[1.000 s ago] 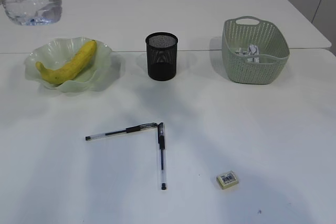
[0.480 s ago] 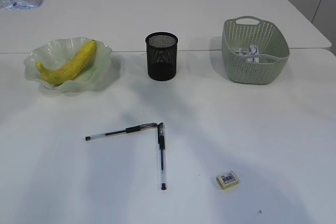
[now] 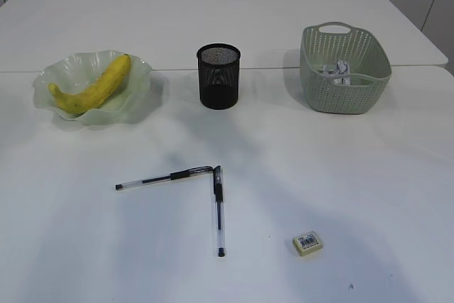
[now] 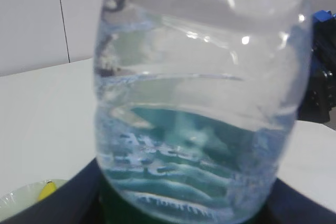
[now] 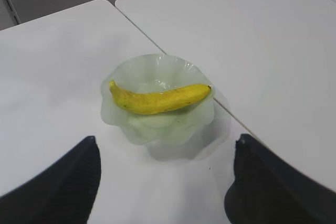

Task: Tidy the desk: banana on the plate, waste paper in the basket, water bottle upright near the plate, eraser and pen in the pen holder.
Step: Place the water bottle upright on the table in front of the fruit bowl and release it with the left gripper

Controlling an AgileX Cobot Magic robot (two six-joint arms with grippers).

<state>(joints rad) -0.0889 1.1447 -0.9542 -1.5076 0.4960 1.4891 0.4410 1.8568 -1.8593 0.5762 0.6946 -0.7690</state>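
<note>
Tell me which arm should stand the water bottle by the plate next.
Left. Its wrist view shows the water bottle already between its jaws, lifted near the exterior view's top-left corner, on the plate's side. The right gripper is open and empty, pointing toward the plate with the banana.

Operator: How many items of each kind does the desk (image 3: 369, 175) carry?

Inspector: One banana (image 3: 92, 86), on one plate (image 3: 138, 94). One pen holder (image 3: 218, 76). One basket (image 3: 344, 69), holding crumpled waste paper (image 3: 337, 72); the number of pieces cannot be told.

Operator: And the loose items?

Inspector: Two pens (image 3: 218, 211) (image 3: 163, 177). One eraser (image 3: 307, 243). One water bottle (image 4: 199, 108), seen in the left wrist view.
</note>
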